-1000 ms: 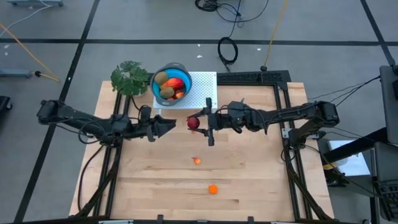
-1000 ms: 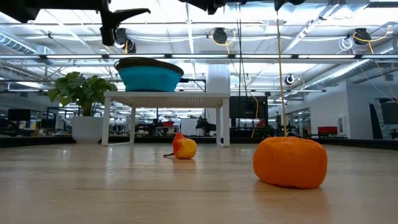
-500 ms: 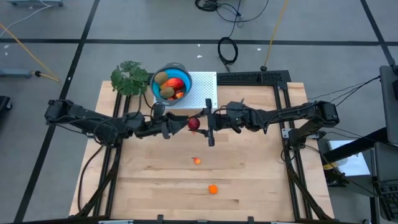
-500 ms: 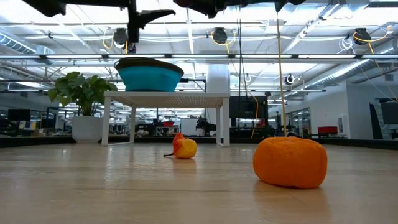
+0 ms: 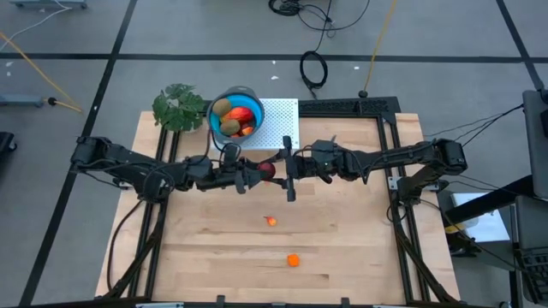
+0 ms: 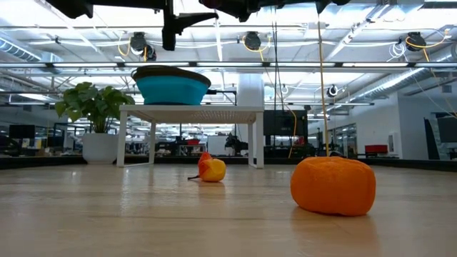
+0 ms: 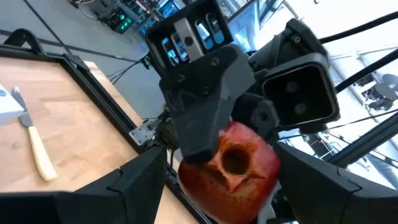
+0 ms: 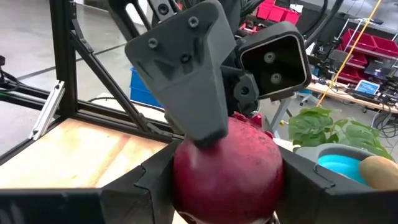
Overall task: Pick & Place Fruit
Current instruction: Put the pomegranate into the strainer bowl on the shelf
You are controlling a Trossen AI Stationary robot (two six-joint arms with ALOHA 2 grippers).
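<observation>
A dark red ball fruit (image 5: 268, 169) hangs above the table's middle, with my right gripper (image 5: 276, 168) shut on it. My left gripper (image 5: 259, 174) has come in level from the left. It is open, and its fingers (image 7: 140, 180) stand on either side of the same fruit (image 7: 233, 165). A blue bowl (image 5: 214, 120) holding several fruits sits on a white perforated stand (image 5: 278, 115) at the far edge. A small orange-red fruit (image 5: 271, 222) and an orange ball (image 5: 294, 260) lie on the wooden table. My right gripper pinches the dark red ball by its two sides (image 8: 186, 168) between its two fingers. It comes in level from the table's right. The ball is lifted clear of the table. My left gripper has one finger (image 8: 186, 81) lying over the ball's top; I cannot tell whether it touches.
A green leafy plant (image 5: 180, 106) stands left of the bowl. A pale-handled knife (image 7: 37, 149) lies on the wood near the stand. In the low view the orange ball (image 6: 333, 185) sits near and the small fruit (image 6: 212, 170) farther back. Bare wood lies along the near edge.
My left gripper has moved toward the table's right, up to the dark red ball, and its fingers now flank it. My right gripper and the ball have stayed in place.
</observation>
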